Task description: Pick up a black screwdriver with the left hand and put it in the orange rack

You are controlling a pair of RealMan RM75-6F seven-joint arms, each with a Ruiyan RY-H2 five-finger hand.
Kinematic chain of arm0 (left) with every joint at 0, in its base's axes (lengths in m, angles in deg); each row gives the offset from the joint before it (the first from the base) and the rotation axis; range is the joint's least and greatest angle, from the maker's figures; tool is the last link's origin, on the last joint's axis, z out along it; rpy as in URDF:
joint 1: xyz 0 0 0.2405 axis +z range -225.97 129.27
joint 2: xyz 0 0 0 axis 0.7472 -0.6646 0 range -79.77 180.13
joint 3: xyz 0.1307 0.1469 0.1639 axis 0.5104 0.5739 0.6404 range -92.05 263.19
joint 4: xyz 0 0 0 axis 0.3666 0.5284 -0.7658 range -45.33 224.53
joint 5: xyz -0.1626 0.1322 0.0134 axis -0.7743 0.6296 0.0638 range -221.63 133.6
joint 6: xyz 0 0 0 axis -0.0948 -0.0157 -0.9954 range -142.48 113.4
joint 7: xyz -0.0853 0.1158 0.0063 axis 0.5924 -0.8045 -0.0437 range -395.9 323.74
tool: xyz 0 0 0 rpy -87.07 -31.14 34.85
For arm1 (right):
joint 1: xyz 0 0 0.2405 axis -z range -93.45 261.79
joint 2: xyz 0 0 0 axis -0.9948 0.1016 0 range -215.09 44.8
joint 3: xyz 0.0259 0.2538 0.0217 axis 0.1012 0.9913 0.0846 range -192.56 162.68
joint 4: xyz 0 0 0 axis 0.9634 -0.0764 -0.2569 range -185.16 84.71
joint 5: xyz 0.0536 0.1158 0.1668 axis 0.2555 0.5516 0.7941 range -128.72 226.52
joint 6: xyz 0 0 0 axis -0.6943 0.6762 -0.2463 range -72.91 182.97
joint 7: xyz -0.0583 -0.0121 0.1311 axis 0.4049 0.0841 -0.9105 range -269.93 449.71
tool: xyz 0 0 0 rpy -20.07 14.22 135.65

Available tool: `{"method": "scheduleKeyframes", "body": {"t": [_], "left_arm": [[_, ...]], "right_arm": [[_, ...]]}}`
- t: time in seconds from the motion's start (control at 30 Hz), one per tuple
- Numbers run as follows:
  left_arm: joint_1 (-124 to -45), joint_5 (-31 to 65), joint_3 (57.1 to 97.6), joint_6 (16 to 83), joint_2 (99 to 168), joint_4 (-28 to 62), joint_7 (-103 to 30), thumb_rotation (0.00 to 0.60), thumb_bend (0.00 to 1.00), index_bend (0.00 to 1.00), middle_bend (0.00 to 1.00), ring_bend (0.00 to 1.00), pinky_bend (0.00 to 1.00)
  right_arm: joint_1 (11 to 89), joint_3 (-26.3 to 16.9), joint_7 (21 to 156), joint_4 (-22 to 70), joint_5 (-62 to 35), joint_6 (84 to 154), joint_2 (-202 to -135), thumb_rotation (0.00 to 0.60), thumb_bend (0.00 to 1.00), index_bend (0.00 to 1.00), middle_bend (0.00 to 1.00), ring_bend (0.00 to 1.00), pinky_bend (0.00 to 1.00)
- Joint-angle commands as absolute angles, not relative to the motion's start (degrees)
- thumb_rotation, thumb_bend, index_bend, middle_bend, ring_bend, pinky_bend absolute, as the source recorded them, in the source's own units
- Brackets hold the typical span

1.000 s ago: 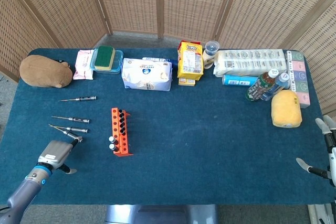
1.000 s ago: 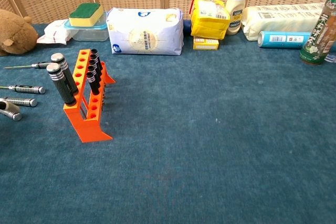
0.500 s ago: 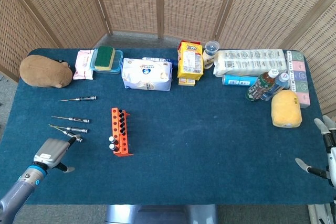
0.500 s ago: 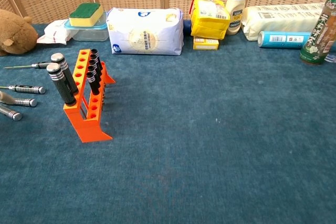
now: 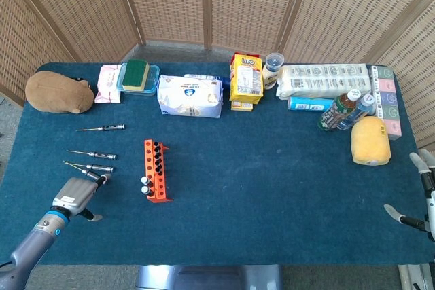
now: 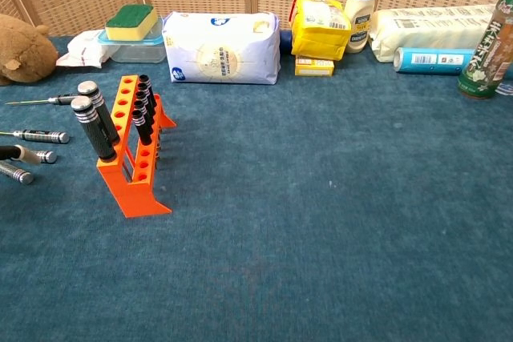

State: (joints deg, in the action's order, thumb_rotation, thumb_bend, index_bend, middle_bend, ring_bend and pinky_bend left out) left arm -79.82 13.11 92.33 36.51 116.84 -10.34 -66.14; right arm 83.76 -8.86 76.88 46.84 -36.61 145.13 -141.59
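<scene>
The orange rack [image 5: 156, 170] [image 6: 132, 158] stands left of centre with several black-handled drivers upright in it. Three black screwdrivers lie left of it: the far one [image 5: 102, 128] [image 6: 38, 101], the middle one [image 5: 92, 155] [image 6: 38, 135] and the near one [image 5: 90, 167] [image 6: 34, 155]. Another handle [image 6: 13, 171] lies closest to the front. My left hand [image 5: 73, 198] hovers at the near screwdrivers, fingers apart, one fingertip [image 6: 18, 152] over a handle, and holds nothing. My right hand [image 5: 423, 195] waits with spread fingers at the table's right edge.
A brown plush toy [image 5: 59, 92], wipes, a sponge box [image 5: 138, 76], a white pack [image 5: 190, 96], yellow snack bags [image 5: 246, 79], bottles [image 5: 343, 110] and a yellow plush cushion line the back and right. Blue cloth [image 5: 272, 188] lies bare right of the rack.
My left hand drew back slightly, then came forward again; its fingertip now lies higher over the near screwdriver handles. No screwdriver has moved, and the right hand is nearly still.
</scene>
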Motion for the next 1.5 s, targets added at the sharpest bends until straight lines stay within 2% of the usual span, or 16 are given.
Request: {"method": "scheduleKeyframes", "body": {"t": [0.03, 0.57, 0.83, 1.0, 1.17, 1.3, 1.4, 1.5], "left_arm": [[-80.3, 11.4, 92.3, 36.6, 117.1, -10.7, -67.4, 0.346, 0.00, 0.08, 0.90, 0.78, 0.86], [-80.9, 5.4, 94.3, 37.4, 115.8, -13.0, -70.1, 0.345, 0.00, 0.08, 0.90, 0.78, 0.86], [-79.1, 8.5, 95.4, 39.6, 112.1, -15.1, -67.3, 0.352, 0.01, 0.10, 0.90, 0.78, 0.86], [-77.3, 14.2, 95.0, 40.9, 111.1, -13.6, -62.4, 0.402, 0.03, 0.11, 0.90, 0.78, 0.86], [-75.8, 22.5, 94.5, 40.9, 112.8, -7.3, -54.8, 0.504, 0.08, 0.15, 0.90, 0.78, 0.86], [-75.1, 28.0, 94.1, 41.3, 115.3, -1.6, -50.2, 0.597, 0.14, 0.25, 0.90, 0.78, 0.86], [-74.4, 31.5, 93.7, 42.7, 116.9, 2.0, -47.1, 0.600, 0.20, 0.32, 0.90, 0.78, 0.86], [-74.0, 33.2, 93.4, 43.6, 117.8, 4.4, -45.8, 0.600, 0.24, 0.33, 0.90, 0.78, 0.86]], "right_arm": [[83.8, -8.9, 76.7, 46.8, -36.7, 145.1, -141.5, 0.600, 0.00, 0.04, 0.00, 0.00, 0.00], [83.8, -9.0, 76.5, 46.9, -36.9, 145.1, -141.3, 0.600, 0.00, 0.04, 0.00, 0.00, 0.00], [83.8, -9.1, 76.7, 47.0, -37.0, 145.1, -141.4, 0.600, 0.00, 0.04, 0.00, 0.00, 0.00], [83.8, -9.1, 77.1, 47.1, -37.0, 145.0, -141.5, 0.600, 0.00, 0.04, 0.00, 0.00, 0.00], [83.7, -9.2, 77.3, 47.2, -37.2, 144.8, -141.6, 0.600, 0.00, 0.04, 0.00, 0.00, 0.00], [83.7, -9.3, 77.4, 47.3, -37.2, 144.8, -141.6, 0.600, 0.00, 0.04, 0.00, 0.00, 0.00], [83.7, -9.2, 77.3, 47.2, -37.1, 144.8, -141.6, 0.600, 0.00, 0.04, 0.00, 0.00, 0.00], [83.6, -9.2, 77.3, 47.2, -37.1, 144.7, -141.6, 0.600, 0.00, 0.04, 0.00, 0.00, 0.00]]}}
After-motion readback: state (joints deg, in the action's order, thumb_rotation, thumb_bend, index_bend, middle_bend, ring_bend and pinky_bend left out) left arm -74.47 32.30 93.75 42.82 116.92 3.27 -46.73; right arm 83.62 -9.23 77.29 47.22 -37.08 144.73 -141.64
